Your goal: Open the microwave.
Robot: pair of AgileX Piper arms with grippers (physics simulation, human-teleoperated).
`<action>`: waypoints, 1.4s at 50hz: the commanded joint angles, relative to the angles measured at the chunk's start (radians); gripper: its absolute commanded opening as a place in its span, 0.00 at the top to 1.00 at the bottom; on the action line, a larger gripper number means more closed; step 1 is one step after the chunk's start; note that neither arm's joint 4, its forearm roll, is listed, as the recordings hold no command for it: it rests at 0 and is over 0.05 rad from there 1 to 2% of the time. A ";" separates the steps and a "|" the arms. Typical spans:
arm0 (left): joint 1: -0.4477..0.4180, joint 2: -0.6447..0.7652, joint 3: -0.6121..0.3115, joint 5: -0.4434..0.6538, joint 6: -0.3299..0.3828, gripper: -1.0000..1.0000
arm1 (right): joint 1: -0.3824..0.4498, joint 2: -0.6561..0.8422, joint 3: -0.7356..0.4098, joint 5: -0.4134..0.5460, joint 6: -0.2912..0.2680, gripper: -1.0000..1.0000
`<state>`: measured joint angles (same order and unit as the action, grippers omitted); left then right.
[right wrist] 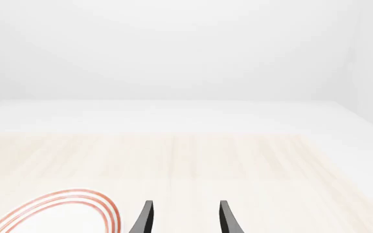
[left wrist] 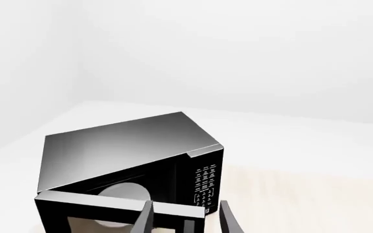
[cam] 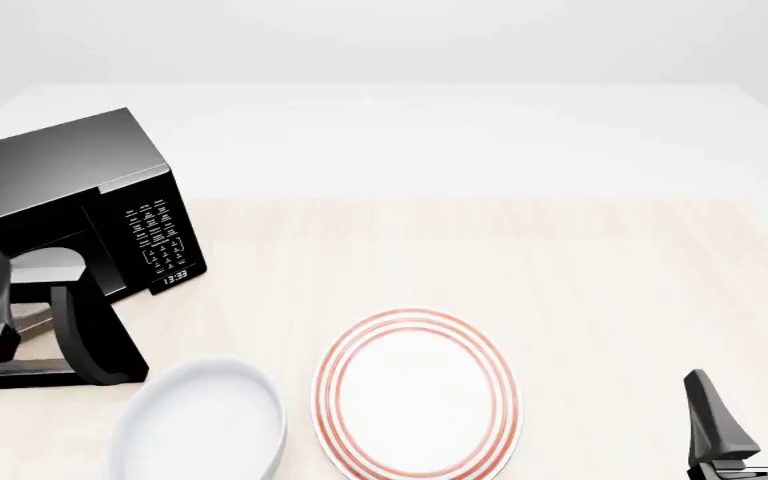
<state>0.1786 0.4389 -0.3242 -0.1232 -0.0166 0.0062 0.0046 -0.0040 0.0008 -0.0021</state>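
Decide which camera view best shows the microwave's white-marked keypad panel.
Front view: the white-marked keypad panel of the large black boxy microwave faces the camera, with its clock legible. The left wrist view shows it smaller and foreshortened; the right wrist view misses it.

the microwave looks glossy black, its top sheened like brushed metal; the bench is pale matt wood grain; the plate smooth, glazed white.
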 commanded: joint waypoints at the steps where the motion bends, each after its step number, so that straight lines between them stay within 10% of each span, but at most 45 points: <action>1: -0.011 0.042 -0.091 0.057 0.007 0.00 | 0.000 0.000 0.000 0.000 0.000 0.00; 36: -0.032 0.389 -0.540 0.400 0.063 0.00 | 0.000 0.000 0.000 0.000 0.000 0.00; 70: 0.018 0.699 -0.747 0.687 0.146 0.00 | 0.000 0.000 0.000 0.000 0.000 0.00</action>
<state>0.1801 1.0605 -1.0127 0.4979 0.1065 0.0061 0.0046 -0.0040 0.0008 -0.0021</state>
